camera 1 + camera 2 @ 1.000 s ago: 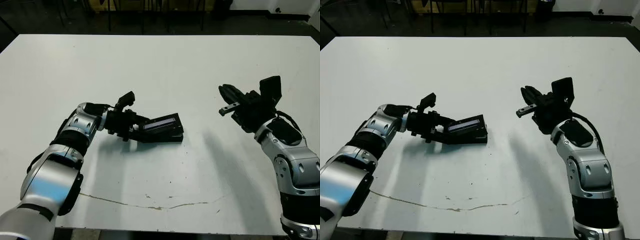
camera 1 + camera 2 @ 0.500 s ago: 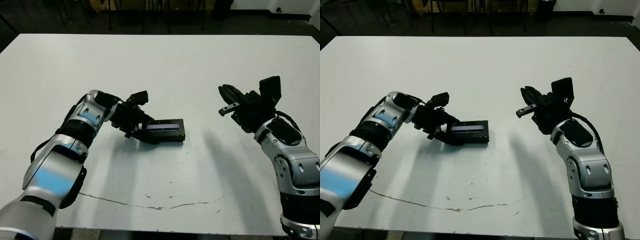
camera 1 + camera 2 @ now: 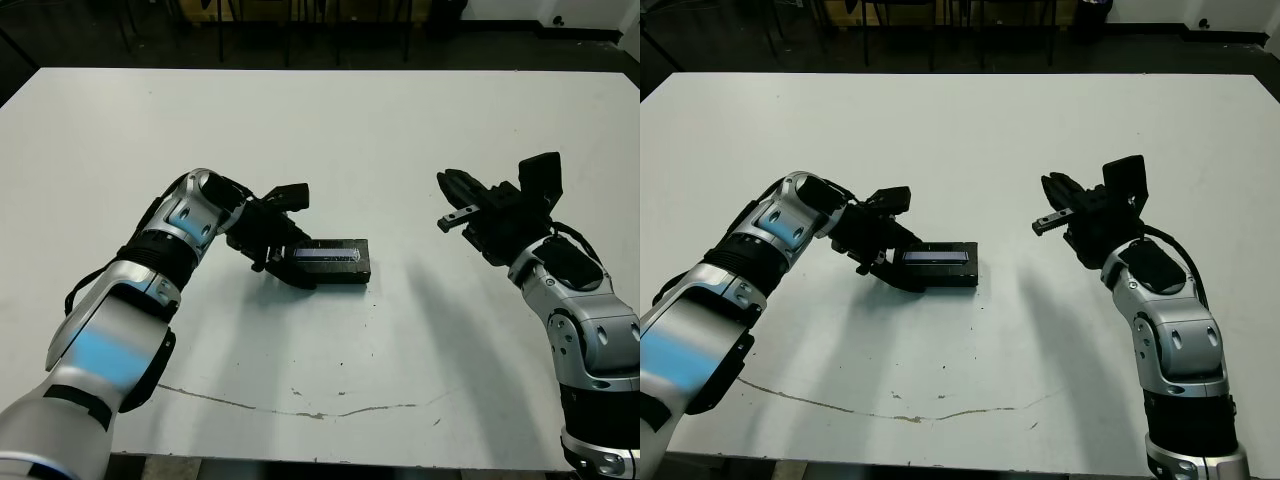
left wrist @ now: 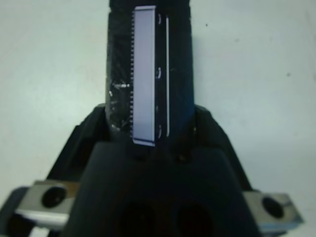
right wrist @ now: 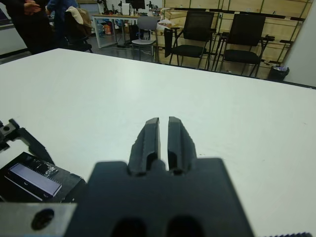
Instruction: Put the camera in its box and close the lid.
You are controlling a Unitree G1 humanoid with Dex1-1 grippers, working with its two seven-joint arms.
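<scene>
Left end effector, head views: the left end effector [image 3: 283,232] is at the left end of the lid [image 3: 330,256], one black finger raised above it and the other low beside it; whether they actually clamp the lid cannot be told from here.
Lid, head views: flat and black, its pale label strip facing up, lying level on the box [image 3: 345,274], which shows only as a dark edge beneath. The pair sits on the white table [image 3: 330,130] left of centre, well back from the near edge.
Right end effector, head views: the right end effector [image 3: 452,201] hangs above the right half of the table, well apart from the lid, fingers together and holding nothing.
Table, head views: a thin crack line [image 3: 300,405] runs along the surface near the near edge.
Left wrist view: the lid [image 4: 148,74] runs straight out from the black body of the end effector, label strip up; the fingers show on both sides of the lid's near end, closed against it.
Right wrist view: the two fingers [image 5: 148,140] are nearly pressed together, a narrow slit between them, empty. The lid [image 5: 37,180] and part of the left end effector [image 5: 19,138] appear at one corner. A person [image 5: 37,22] stands beyond the far edge of the table, near chairs [image 5: 217,39].
</scene>
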